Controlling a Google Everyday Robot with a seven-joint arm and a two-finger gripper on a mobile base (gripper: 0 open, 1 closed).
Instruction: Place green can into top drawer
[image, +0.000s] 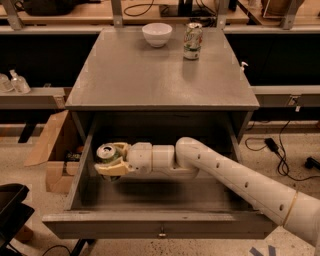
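The top drawer (160, 224) of the grey cabinet stands pulled open, its front panel with a small knob nearest the camera. My white arm reaches in from the right. My gripper (111, 161) is inside the drawer at its left side and is opening around the green can (107, 151), whose silver top with pull tab faces up. The can is upright, low in the drawer near the left wall. I cannot tell whether it touches the drawer floor.
On the cabinet top (150, 75) stand a white bowl (157, 34) and a paler white-and-green can (192, 41) at the back. A cardboard box (50, 150) lies on the floor at the left. Cables (280, 150) run on the floor at the right.
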